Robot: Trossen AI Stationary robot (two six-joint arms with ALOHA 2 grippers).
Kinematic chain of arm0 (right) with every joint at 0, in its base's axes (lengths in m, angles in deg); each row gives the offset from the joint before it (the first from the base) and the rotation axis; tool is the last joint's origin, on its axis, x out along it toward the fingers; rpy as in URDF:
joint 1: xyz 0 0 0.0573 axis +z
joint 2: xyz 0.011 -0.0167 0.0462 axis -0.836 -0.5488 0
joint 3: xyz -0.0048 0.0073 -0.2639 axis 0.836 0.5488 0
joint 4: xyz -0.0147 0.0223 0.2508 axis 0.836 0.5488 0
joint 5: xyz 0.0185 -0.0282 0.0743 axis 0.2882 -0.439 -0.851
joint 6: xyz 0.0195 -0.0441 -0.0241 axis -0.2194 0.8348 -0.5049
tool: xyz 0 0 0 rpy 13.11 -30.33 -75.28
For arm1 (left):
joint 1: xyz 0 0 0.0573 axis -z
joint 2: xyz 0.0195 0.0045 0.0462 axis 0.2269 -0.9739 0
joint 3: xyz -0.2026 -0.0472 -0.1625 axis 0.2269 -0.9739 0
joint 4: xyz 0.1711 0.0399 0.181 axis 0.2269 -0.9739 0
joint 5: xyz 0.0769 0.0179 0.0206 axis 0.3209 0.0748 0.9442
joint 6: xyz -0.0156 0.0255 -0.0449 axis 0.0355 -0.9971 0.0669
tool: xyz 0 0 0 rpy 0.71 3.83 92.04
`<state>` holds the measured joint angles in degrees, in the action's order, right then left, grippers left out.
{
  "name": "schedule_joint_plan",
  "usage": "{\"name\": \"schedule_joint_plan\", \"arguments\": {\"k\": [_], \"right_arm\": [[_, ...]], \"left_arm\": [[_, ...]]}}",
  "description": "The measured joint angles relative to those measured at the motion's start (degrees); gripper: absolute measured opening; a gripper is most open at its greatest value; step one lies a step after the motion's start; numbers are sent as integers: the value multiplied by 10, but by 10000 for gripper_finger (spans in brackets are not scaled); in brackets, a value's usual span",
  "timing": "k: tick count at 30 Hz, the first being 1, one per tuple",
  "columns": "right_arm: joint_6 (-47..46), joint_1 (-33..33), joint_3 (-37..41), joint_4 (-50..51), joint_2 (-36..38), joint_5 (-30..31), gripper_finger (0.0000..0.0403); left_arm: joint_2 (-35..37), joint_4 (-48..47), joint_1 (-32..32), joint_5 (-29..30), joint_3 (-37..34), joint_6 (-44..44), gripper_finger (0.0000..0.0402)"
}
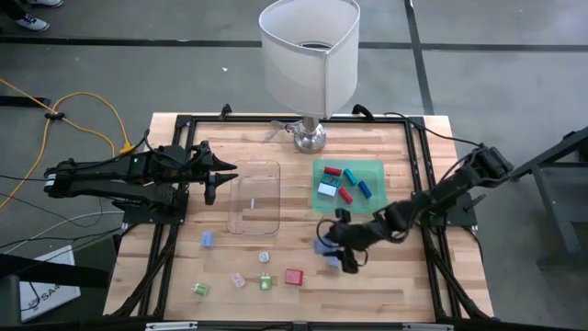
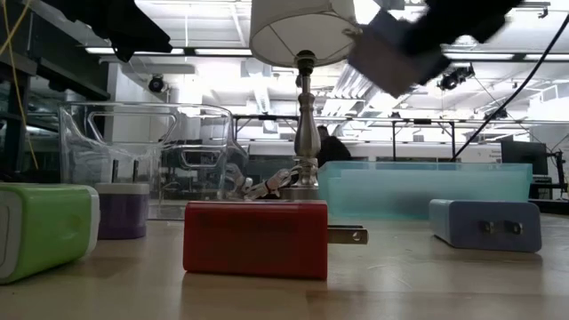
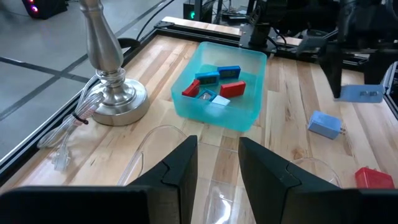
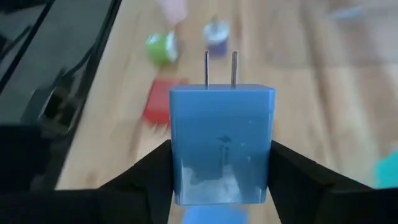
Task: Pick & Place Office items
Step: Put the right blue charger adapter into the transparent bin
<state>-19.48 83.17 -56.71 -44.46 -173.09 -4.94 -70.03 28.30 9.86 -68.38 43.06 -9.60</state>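
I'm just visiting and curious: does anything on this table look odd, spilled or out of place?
Nothing looks spilled or broken. The oddest thing is a table lamp standing at the table's far edge. Several chargers lie scattered on the wood, like the red one. The right claw grips a blue charger.

Small items in tray beside bin

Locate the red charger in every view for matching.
High view: red charger at bottom centre of the table.
Low view: foreground centre, prongs pointing right.
Left wrist view: lower right corner.
Right wrist view: blurred, beyond the blue charger in the right claw.
Landmark: the lamp, except right wrist.
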Motion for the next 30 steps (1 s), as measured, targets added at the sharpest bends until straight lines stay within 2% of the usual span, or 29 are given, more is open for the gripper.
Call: {"name": "schedule_joint_plan", "arguments": {"k": [8, 15, 23, 30], "right_arm": [[64, -64, 0, -57, -1, 14, 203], [94, -109, 0, -125, -30, 5, 200], [144, -124, 0, -249, -75, 4, 198], [168, -122, 0, -273, -83, 7, 201]], "left_arm": [[0, 0, 0, 0, 0, 0, 110], [0, 0, 0, 0, 0, 0, 110], [0, 0, 0, 0, 0, 0, 110], [0, 0, 0, 0, 0, 0, 110]]}}
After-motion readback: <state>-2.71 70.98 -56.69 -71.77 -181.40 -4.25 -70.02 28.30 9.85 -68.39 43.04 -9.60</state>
